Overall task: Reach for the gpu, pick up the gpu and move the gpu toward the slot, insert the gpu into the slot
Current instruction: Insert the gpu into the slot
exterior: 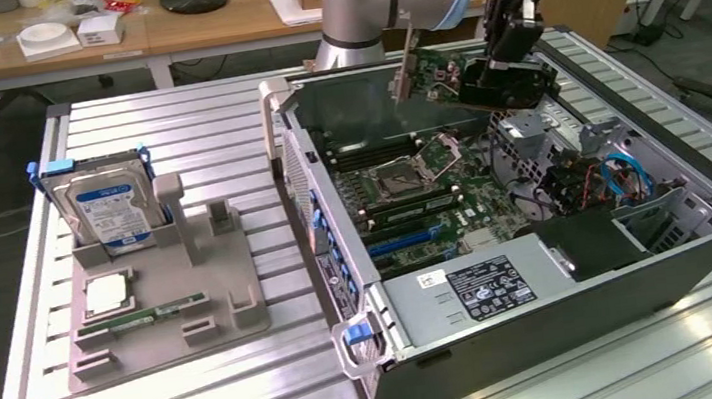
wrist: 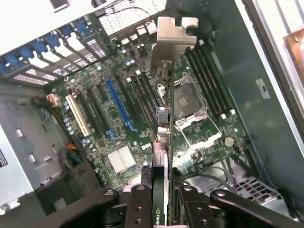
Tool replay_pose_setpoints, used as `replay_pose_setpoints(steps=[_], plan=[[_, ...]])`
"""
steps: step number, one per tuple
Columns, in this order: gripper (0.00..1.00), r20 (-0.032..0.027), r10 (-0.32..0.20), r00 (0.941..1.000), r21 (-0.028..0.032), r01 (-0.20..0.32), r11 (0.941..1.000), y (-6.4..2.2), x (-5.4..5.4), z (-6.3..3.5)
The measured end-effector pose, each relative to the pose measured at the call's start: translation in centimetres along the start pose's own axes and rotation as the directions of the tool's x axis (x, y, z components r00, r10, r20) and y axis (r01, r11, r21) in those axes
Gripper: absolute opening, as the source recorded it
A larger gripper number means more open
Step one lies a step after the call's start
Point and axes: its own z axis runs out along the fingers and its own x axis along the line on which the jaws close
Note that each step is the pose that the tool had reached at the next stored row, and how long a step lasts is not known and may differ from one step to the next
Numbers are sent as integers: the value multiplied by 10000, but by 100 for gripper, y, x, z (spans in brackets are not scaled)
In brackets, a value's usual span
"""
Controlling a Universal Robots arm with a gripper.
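Your gripper (exterior: 493,73) is clamped on the gpu (exterior: 439,77), up in the air over the open case (exterior: 585,319), in the upper middle of the exterior view. There is free room under the card. Its long side runs from the gripper toward the exterior view's left, with the bracket (exterior: 408,58) end leading. It stands on edge, apart from the blue slot (wrist: 118,104).
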Motion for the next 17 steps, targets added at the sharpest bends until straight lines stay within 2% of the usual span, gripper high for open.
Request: replay_pose_setpoints(steps=[4, 8, 13, 17], plan=[[26, -18, -540, 9985, -6, 540, 9985, 0, 0, 0], [26, -36, -1096, 9940, -13, 1096, 9940, 0, 0, 0], [26, -58, -1764, 9843, -23, 1763, 9843, 0, 0, 0], [26, -74, -2277, 9737, -32, 2277, 9737, 0, 0, 0]])
